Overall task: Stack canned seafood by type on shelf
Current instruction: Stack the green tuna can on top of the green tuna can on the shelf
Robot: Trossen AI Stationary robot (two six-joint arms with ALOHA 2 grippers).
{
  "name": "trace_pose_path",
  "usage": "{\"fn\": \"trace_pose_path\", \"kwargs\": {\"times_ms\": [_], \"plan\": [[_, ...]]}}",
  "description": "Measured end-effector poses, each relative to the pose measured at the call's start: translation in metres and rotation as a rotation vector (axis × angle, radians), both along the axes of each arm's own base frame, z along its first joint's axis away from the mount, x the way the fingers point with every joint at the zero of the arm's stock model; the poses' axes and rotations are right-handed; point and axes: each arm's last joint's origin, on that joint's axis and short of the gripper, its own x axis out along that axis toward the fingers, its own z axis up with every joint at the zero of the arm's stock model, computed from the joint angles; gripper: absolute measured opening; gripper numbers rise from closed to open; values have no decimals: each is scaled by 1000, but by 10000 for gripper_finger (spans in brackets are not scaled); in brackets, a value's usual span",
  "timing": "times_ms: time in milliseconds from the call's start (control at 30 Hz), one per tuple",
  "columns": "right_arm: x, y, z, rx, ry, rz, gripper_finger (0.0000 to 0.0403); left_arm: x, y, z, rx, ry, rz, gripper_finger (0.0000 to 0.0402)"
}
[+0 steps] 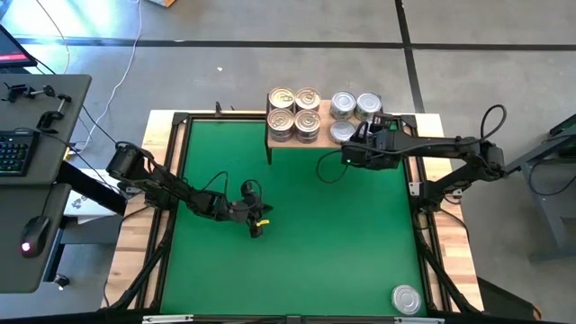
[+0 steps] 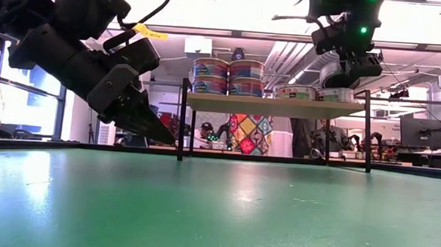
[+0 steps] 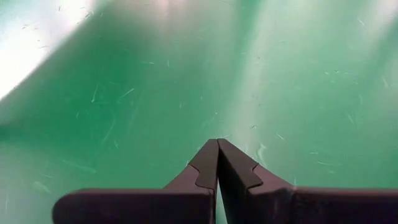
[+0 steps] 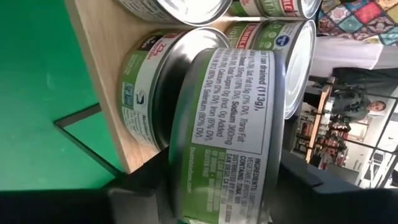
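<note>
Where the right gripper (image 2: 350, 70) is: over the right end of the shelf (image 1: 306, 146), top centre of the high view.
Right fingers: one on each side of a silver tin (image 4: 230, 137), opening.
That tin: in the low view it is tilted just above another silver tin (image 2: 335, 95) on the shelf. I cannot tell if the two touch.
Shelf: light wood on thin black legs, at the far edge of the green mat (image 1: 297, 261).
Gold tins (image 1: 294, 112): on the left half of the shelf, four stacks close together in a square. The low view shows them two high.
Silver tins (image 1: 355, 105): on the right half of the shelf, two side by side at the back, one layer only. A third is in front of them, partly under the right gripper.
Lone tin (image 1: 406, 299): silver lid, flat on the mat in the lower right corner of the high view, well apart from the shelf.
Left gripper (image 1: 257, 227): left of centre in the high view, just above the bare mat, pointing down at a slant.
Left fingers (image 3: 205, 165): pressed together, nothing between them.
</note>
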Motion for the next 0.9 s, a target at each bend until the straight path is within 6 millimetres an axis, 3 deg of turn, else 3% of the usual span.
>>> {"fn": "trace_pose_path", "kwargs": {"times_ms": [233, 567, 900], "plan": [[-1, -3, 0, 12, -6, -15, 184, 0, 0, 0, 0, 0, 0, 0], [5, -2, 21, 85, -93, -13, 283, 0, 0, 0, 0, 0, 0, 0], [3, -1, 42, 109, -130, -27, 291, 0, 0, 0, 0, 0, 0, 0]]}}
